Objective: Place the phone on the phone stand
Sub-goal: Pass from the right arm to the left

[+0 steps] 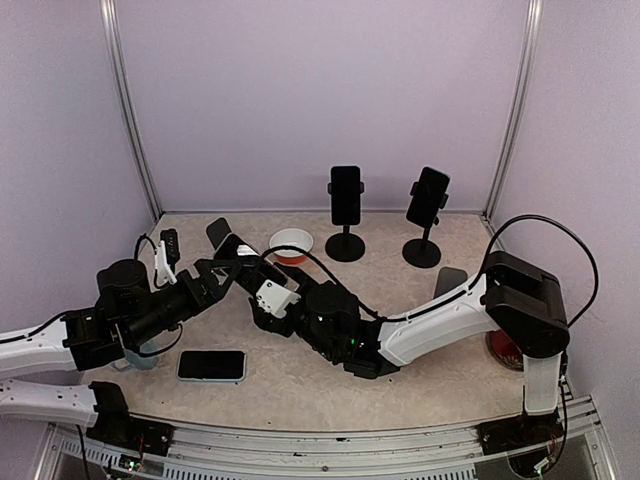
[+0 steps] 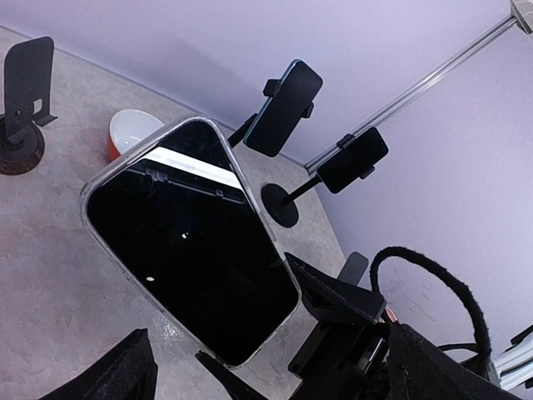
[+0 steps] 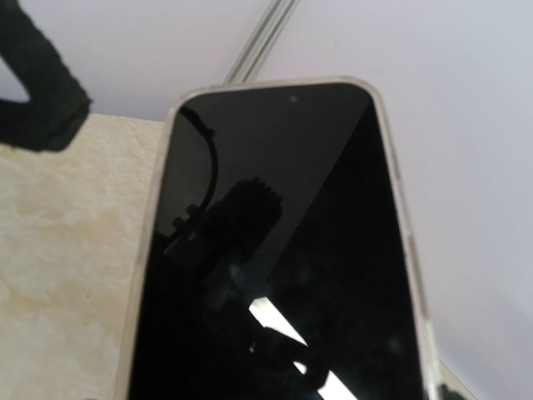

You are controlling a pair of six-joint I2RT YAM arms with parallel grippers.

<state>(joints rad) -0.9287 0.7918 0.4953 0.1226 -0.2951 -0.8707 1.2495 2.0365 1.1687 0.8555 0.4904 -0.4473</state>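
Beige table (image 1: 300,385): right pincer (image 1: 256,274) grips phone (image 2: 187,242), left pincer (image 1: 212,272) gapes; loaded stands (image 1: 345,243), bowl (image 1: 291,241) behind.

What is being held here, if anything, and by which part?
The clear-cased phone appears held by its lower end in the right end effector; the contact itself is hidden. The left end effector stands open, gripping nothing.
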